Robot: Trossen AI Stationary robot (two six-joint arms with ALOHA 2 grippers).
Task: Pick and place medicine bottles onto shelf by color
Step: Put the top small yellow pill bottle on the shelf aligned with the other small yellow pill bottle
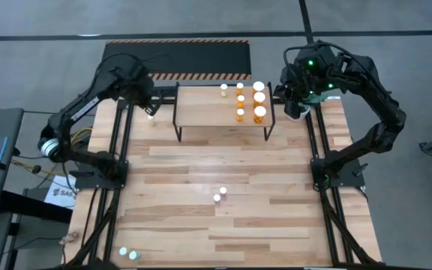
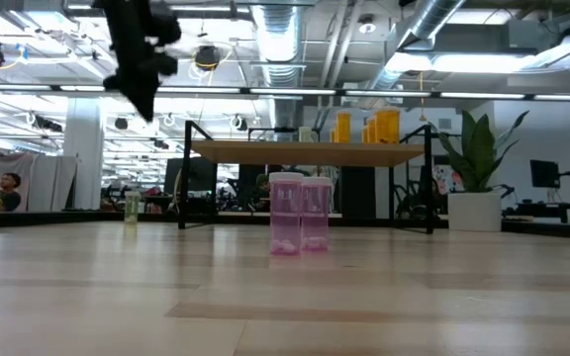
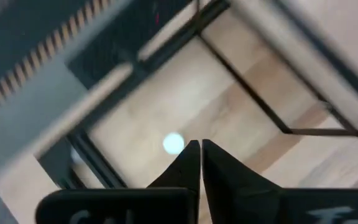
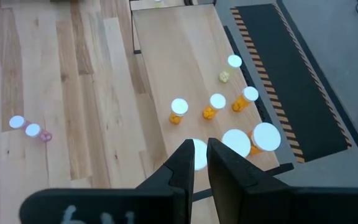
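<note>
Two pink medicine bottles (image 2: 301,214) stand touching mid-counter, so the closed, empty left end effector (image 3: 201,149), hovering over a greenish bottle (image 1: 151,116) beside the shelf (image 1: 205,107), could topple one when grabbing.

Our left arm reaches to the far left of the bench, its left hand (image 1: 150,112) pointing down with the fingers (image 3: 188,165) pressed together and nothing between them. Our right arm bends in at the far right, its right hand (image 4: 201,152) raised and aimed downward, fingers a narrow slit apart, holding nothing.
</note>
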